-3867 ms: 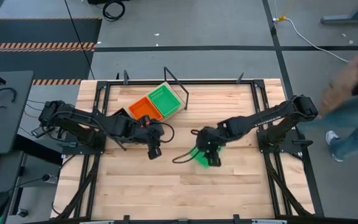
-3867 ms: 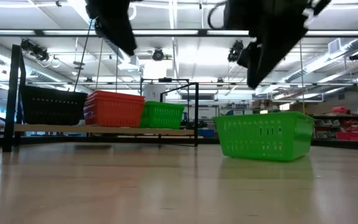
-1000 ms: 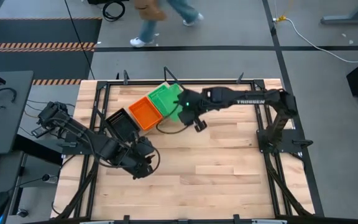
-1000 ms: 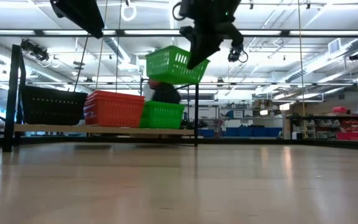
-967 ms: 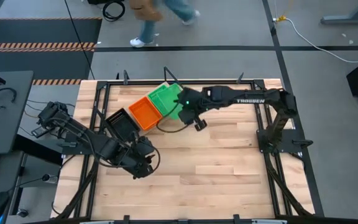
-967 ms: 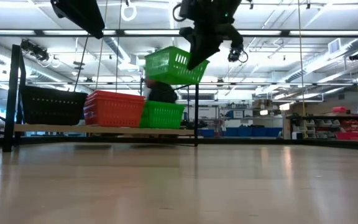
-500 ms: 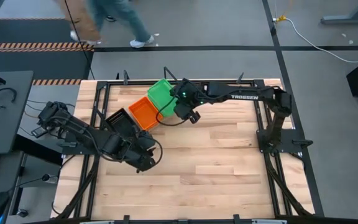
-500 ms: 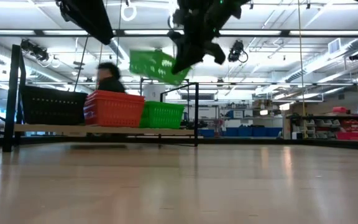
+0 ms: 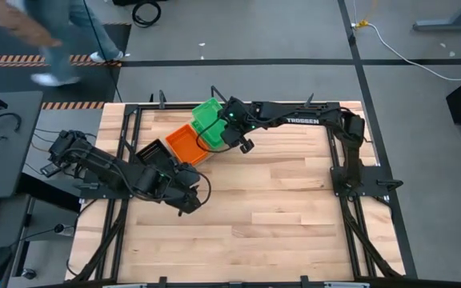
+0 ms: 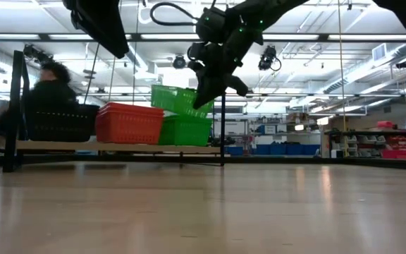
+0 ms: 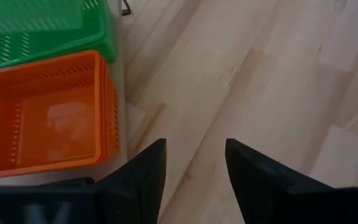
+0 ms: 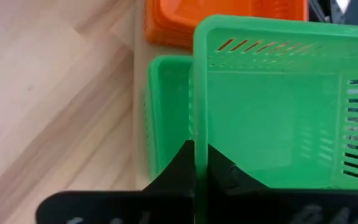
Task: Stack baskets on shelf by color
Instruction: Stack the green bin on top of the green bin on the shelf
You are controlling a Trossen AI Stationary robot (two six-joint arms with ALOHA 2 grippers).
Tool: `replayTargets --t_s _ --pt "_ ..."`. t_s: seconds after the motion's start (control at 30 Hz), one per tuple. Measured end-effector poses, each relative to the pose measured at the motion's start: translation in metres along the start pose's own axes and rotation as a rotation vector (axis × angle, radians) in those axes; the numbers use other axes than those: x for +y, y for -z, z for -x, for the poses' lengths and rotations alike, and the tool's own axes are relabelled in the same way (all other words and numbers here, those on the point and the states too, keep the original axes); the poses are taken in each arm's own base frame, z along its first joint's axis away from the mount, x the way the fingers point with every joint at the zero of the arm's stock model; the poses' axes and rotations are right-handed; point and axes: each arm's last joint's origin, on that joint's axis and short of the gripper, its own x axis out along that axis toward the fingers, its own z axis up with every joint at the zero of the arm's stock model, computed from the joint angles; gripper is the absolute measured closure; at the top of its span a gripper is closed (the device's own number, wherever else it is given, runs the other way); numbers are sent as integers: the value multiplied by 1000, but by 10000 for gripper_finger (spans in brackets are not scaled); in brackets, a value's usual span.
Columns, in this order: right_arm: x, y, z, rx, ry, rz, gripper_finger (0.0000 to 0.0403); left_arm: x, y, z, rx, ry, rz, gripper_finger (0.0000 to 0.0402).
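Note:
My right gripper [image 12: 201, 163] is shut on a green basket [image 10: 180, 99], held tilted just above a second green basket [image 10: 186, 130] that stands on the shelf [image 10: 118, 147]. An orange basket [image 9: 188, 144] and a black basket [image 9: 154, 154] stand beside it in a row on the shelf. In the high view the held basket [image 9: 208, 115] lies over the row's far end. My left gripper [image 11: 194, 163] hovers open over bare tabletop, near the black basket, holding nothing. My right gripper pinches one side wall of the green basket at its rim [image 12: 200, 134], one finger inside the basket and one outside. The fingers slant down from the table's right side. The basket is tilted, its gripped side lower, close over the green basket below; whether they touch I cannot tell.
The shelf's black frame rails [image 9: 226, 107] rise beside the baskets. The wooden tabletop [image 9: 278, 216] stretches toward the near and right sides. A person [image 10: 44, 92] moves in the room beyond the table.
My right gripper has carried the green basket toward the table's far left and down, from well above the shelf to just over the green basket standing there. The held basket stays tilted. My left gripper has shifted slightly toward the right. A person has walked past behind.

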Motion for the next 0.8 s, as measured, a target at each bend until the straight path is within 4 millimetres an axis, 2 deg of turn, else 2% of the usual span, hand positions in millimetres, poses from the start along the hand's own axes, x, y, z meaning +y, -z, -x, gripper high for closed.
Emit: replayTargets --t_s 0.53,0.8 --pt "1 -2 1 -59 -36 -25 357 1 2 0 11 -10 -13 230" --pt "-1 0 1 21 25 -5 322 1 2 0 11 -10 -13 230"
